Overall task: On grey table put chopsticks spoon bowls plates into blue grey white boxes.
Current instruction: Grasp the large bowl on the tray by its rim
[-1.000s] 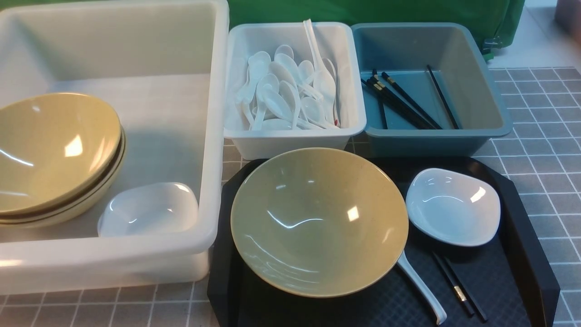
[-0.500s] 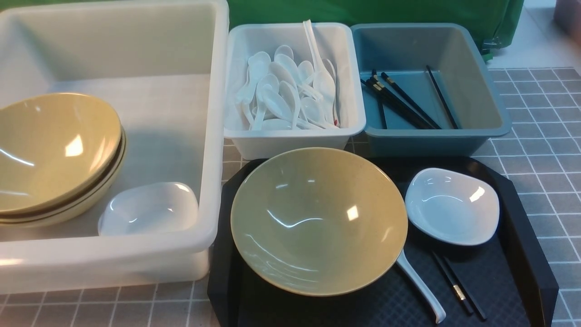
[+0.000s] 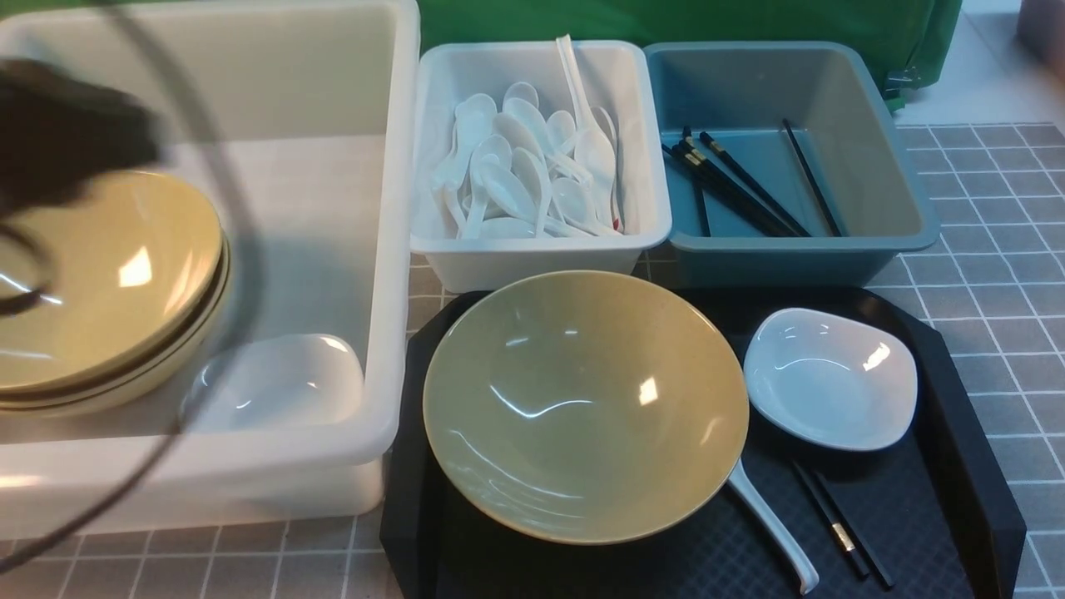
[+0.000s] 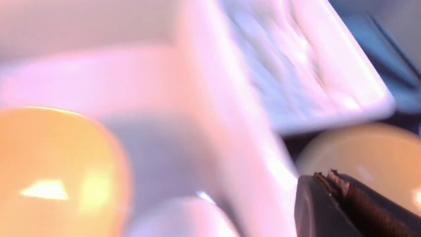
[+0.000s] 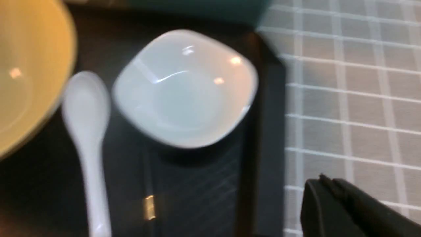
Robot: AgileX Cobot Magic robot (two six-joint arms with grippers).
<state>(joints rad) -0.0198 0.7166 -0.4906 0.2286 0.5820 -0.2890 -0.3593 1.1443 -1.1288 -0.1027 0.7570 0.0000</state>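
On the black tray lie a tan bowl (image 3: pixel 582 408), a white plate (image 3: pixel 830 378), a white spoon (image 3: pixel 770 532) half under the bowl's rim, and black chopsticks (image 3: pixel 840 524). The big white tub (image 3: pixel 399 166) holds stacked tan bowls (image 3: pixel 100 283) and a white plate (image 3: pixel 274 383). My left arm (image 3: pixel 58 133) is a dark blur over the tub. Its gripper (image 4: pixel 324 176) is shut and holds nothing, above the tub. My right gripper (image 5: pixel 324 179), shut and holding nothing, hangs over the grey table (image 5: pixel 355 108) beside the tray, near the plate (image 5: pixel 184 89) and spoon (image 5: pixel 87 131).
A small white bin (image 3: pixel 541 258) with several spoons and a blue-grey bin (image 3: pixel 790 262) with several chopsticks stand behind the black tray (image 3: pixel 957 466). A cable (image 3: pixel 241 249) from the left arm loops across the tub. Green cloth hangs at the back.
My left arm and its cable have swung into the front view over the tub, blurred by motion. The dishes and bins have not moved.
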